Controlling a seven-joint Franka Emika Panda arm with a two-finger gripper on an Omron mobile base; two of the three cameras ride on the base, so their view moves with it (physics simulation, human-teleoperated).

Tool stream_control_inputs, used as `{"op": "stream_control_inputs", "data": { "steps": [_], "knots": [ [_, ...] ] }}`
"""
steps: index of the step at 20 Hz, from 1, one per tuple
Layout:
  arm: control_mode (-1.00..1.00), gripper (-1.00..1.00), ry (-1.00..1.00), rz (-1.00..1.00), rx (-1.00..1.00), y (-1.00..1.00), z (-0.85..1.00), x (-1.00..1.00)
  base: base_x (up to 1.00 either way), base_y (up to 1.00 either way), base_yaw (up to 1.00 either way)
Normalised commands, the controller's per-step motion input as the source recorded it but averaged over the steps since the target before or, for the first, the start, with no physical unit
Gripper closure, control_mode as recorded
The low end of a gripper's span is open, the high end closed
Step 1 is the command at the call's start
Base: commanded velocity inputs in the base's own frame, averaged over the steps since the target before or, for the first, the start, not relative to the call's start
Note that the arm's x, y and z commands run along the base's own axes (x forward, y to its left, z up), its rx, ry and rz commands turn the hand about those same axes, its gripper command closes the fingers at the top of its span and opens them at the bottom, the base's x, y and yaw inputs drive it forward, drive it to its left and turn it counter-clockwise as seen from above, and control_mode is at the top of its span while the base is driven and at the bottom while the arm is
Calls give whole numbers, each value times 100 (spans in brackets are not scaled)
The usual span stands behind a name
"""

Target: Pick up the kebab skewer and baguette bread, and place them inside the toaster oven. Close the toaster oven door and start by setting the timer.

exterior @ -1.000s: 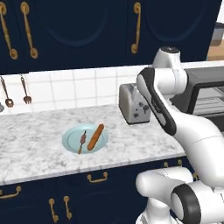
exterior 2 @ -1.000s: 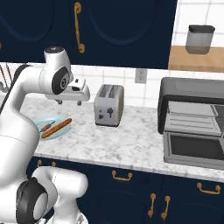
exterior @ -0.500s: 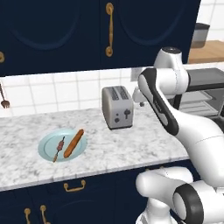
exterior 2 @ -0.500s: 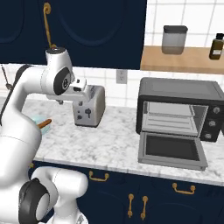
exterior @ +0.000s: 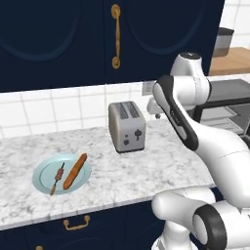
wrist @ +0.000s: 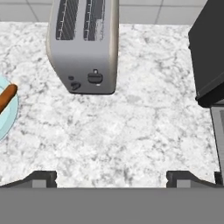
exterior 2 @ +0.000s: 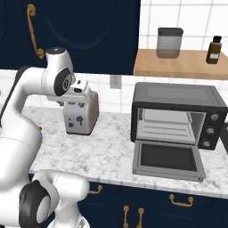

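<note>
gripper: seen in the hand view (wrist: 111, 177), its 2 dark finger tips stand far apart at the bottom of the picture, with nothing between them; it hangs above bare marble counter.
kebab skewer: lies on the light blue plate in the left base view (exterior: 58, 177), a thin stick with dark meat chunks at its middle, on the left half of the plate.
baguette bread: on the same plate (exterior: 75, 171), just beside the skewer on its right and roughly parallel to it; in the hand view only one end of it shows at the left edge.
plate: (exterior: 44, 168) rests on the counter, left of the silver toaster and well apart from it.
toaster oven: dark box at the right end of the counter in the right base view (exterior 2: 178, 95), wire rack visible inside.
toaster oven door: (exterior 2: 168, 159) dropped open, lying flat toward the counter's front edge.
silver toaster: (exterior 2: 81, 115) 2 slots, stands between the plate and the oven, near the tiled wall.
counter: (exterior 2: 107, 151) white-grey marble above navy cabinets with brass handles.
shelf: a wooden shelf (exterior 2: 178, 67) above the oven carries a grey canister (exterior 2: 169, 42) and a dark bottle (exterior 2: 213, 50).
</note>
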Motion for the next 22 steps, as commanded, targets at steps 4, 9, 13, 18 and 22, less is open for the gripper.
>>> {"op": "stream_control_inputs", "data": {
  "steps": [4, 9, 13, 18, 22],
  "knots": [
    [100, -100, 0, 0, 0, 0, 0, 0, 20, -47, 0],
    [100, -100, 0, 0, 0, 0, 0, 0, 29, -10, 2],
    [100, -100, 0, 0, 0, 0, 0, 0, 36, 2, 10],
    [100, -100, 0, 0, 0, 0, 0, 0, 39, 8, 4],
    [100, -100, 0, 0, 0, 0, 0, 0, 28, 3, 0]
  ]
}}
